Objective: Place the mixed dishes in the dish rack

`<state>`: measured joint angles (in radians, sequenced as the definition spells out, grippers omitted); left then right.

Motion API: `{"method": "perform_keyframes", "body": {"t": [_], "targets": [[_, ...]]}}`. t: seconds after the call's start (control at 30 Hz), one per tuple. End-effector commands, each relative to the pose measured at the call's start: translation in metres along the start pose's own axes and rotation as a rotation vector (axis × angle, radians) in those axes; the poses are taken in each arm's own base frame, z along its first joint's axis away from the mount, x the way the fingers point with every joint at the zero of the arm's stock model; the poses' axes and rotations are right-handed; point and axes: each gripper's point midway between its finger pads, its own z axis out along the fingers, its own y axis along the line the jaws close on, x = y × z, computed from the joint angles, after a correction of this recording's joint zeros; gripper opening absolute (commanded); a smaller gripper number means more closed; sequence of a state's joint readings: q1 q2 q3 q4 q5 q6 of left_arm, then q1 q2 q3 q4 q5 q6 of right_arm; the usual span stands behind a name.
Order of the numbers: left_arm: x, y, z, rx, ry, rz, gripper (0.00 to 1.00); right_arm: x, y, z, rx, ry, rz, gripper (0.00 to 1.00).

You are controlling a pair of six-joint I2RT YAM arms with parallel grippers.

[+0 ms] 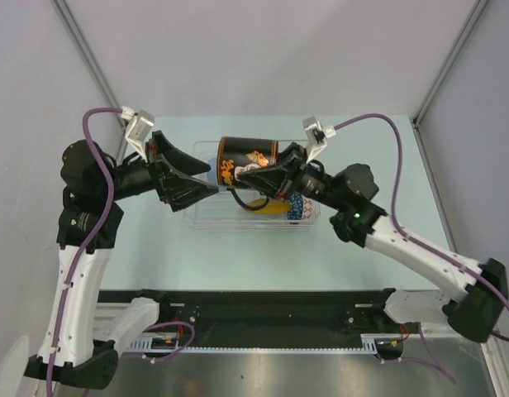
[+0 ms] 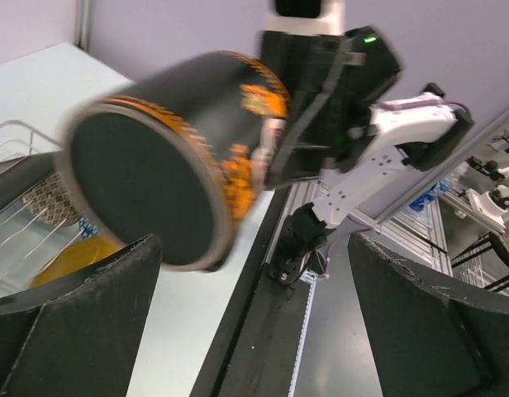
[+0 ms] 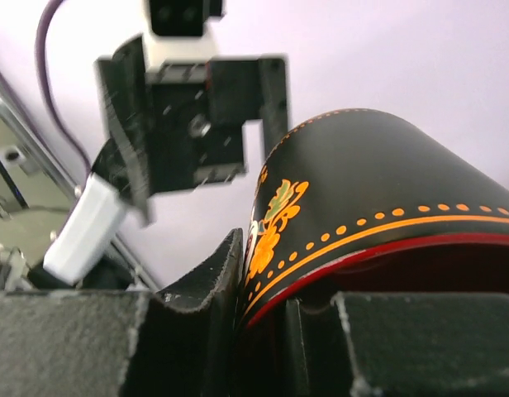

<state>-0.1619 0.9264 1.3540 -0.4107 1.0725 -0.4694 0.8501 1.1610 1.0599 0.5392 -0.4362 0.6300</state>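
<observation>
The red-inside dark mug (image 1: 248, 157), black with orange flowers and a dotted orange line, is at the centre of the top view. It is turned on its side above the dish rack (image 1: 205, 217). The right gripper (image 1: 243, 174) reaches in from the right with a bent arm and is clenched on the mug's rim. The left gripper (image 1: 211, 179) comes from the left and faces the mug's base, its fingers spread and grasping nothing.

Both arms bent, elbows out, wrists pointing toward each other. Left gripper (image 1: 211, 179) faces right, jaws spread wide, holding nothing. Right gripper (image 1: 253, 175) faces left, fingers clamped on rim of dark mug (image 1: 248, 151).
</observation>
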Motion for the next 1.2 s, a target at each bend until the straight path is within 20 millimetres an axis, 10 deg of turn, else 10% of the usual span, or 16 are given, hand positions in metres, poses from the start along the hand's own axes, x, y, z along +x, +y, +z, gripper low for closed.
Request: {"method": "perform_keyframes", "body": {"t": [0.0,0.2,0.6,1.17], "targets": [[-0.005,-0.024,-0.003,0.074,-0.015,0.011,1.00,-0.100,0.060,-0.004,-0.354,-0.455,-0.058,0.00],[0.005,-0.020,-0.008,0.031,-0.026,0.038,1.00,-0.120,0.039,-0.012,-0.389,-0.610,0.026,0.00],[0.009,0.014,-0.004,-0.090,-0.085,0.047,1.00,-0.149,0.059,-0.032,-0.443,-0.695,0.031,0.00],[0.009,0.050,0.033,-0.014,-0.116,-0.125,1.00,-0.139,0.066,-0.008,-0.504,-0.708,0.149,0.00]]}}
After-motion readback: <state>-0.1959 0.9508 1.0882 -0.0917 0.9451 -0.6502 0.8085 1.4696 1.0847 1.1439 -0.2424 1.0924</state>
